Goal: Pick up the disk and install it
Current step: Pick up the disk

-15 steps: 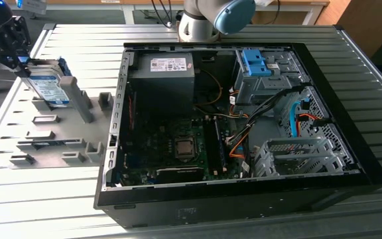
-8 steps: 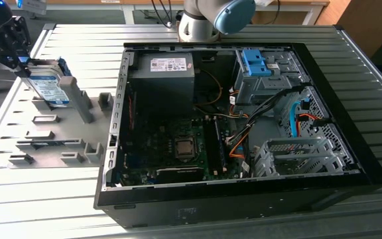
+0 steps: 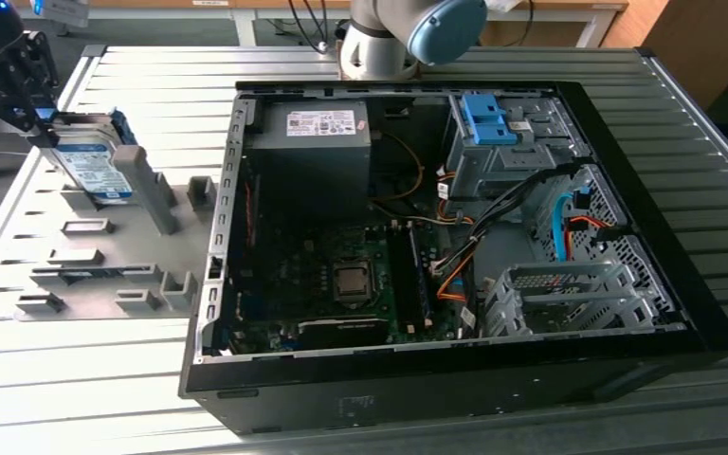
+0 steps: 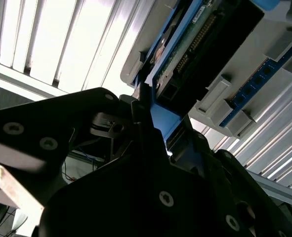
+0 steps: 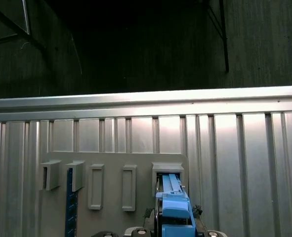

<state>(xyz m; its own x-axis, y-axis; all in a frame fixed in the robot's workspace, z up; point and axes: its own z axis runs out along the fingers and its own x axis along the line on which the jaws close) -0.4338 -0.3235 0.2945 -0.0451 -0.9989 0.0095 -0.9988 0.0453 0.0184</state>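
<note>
Disk (image 3: 86, 166) and tool (image 3: 35, 109) are together at the far edge of the exterior view's left. From what I can see, the tool's black fingers are drawn in against both sides of the disk's blue end piece, so I read it as clamped on the disk. In the second wrist view the tool (image 4: 160, 118) has that blue plastic pinched between its fingers (image 4: 142, 111). The disk (image 4: 200, 34) runs away from them with its green circuit side and connector row showing. In the first wrist view the same blue end (image 5: 173, 207) sits right in front of the tool (image 5: 174, 224).

The disk leans tilted, with its lower end in one of the upright holders of a grey fixture plate (image 3: 111, 256), label side facing the exterior camera. The plate (image 5: 111, 168) carries a row of similar slotted holders, and a thin blue strip (image 5: 70, 207) stands edge-on in one of them.

The plate lies on the ribbed metal tabletop (image 3: 149, 66). Just beside it, toward the exterior view's right, an open computer case (image 3: 705, 332) lies on its side. Inside I can see a black box with a white sticker (image 3: 319, 142), the mainboard (image 3: 338, 284), a bare blue bracket (image 3: 488, 118) on the drive bay, and a perforated grey cage (image 3: 567, 299). The arm (image 3: 396, 33) rises behind the case.
</note>
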